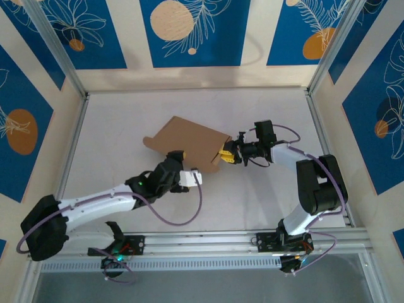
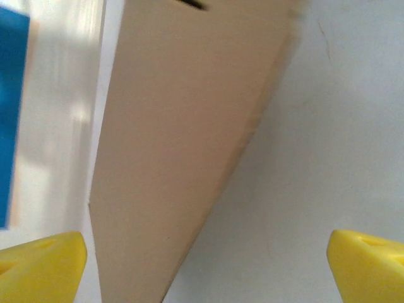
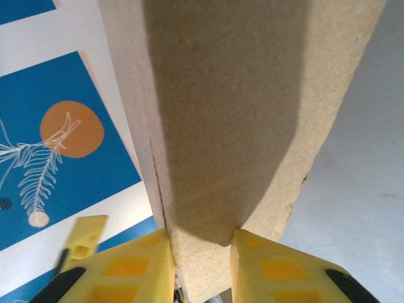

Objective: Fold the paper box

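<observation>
One pinch holds the box (image 1: 189, 142): your right gripper (image 3: 202, 252) clamps its right edge, left gripper (image 2: 205, 265) gapes open, so it may pivot loose.

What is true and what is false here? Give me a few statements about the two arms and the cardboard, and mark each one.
1. The right pincer is clamped on an edge of the paper box. True.
2. The left pincer is shut tight on the box. False: its jaws stand wide apart and grip nothing.
3. The box is bright blue. False: it is plain brown; the blue is on the wall panels.
4. The table under the box is pale. True.
</observation>
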Controlling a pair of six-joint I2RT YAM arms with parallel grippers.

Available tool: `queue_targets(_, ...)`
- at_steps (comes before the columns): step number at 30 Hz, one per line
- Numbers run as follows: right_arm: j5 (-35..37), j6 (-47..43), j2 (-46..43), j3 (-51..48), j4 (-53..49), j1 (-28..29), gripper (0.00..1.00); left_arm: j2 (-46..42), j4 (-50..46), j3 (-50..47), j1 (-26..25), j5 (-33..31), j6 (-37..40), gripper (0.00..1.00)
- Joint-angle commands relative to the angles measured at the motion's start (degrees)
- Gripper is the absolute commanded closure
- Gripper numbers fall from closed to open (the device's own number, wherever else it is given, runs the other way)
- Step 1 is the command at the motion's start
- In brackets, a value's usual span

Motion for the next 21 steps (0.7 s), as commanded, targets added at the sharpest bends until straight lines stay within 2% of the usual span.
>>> queue_targets(1, -4.85, 4.76, -1.82, -0.79, 4.82, -0.21, 0.73, 4.76, 23.67, -4.04, -0.61, -7.13, 16.28, 0.03)
queue_targets(4, -5.57, 5.95, -2.05, -0.79, 5.79, -0.29, 0.72, 10.56, 35.52, -4.10, -0.58, -9.66, 22.70, 0.04)
queue_targets(13, -7.08, 8.36, -2.27, -1.70, 8.56, -0.32, 0.73, 25.70, 53.35, -0.89, -0.43, -14.74, 32.21, 0.06)
queue_targets(18, -7.93, 9.35, -2.57, -2.37, 9.71, -0.46, 0.72, 32.66, 63.79, 2.66, -0.43, -17.42, 38.87, 0.16)
queue_targets(21, -8.10, 9.50, -2.97, -2.63, 9.65, -0.93, 0.72, 33.00, 64.74, 3.36, -0.61, -17.70, 40.44, 0.26)
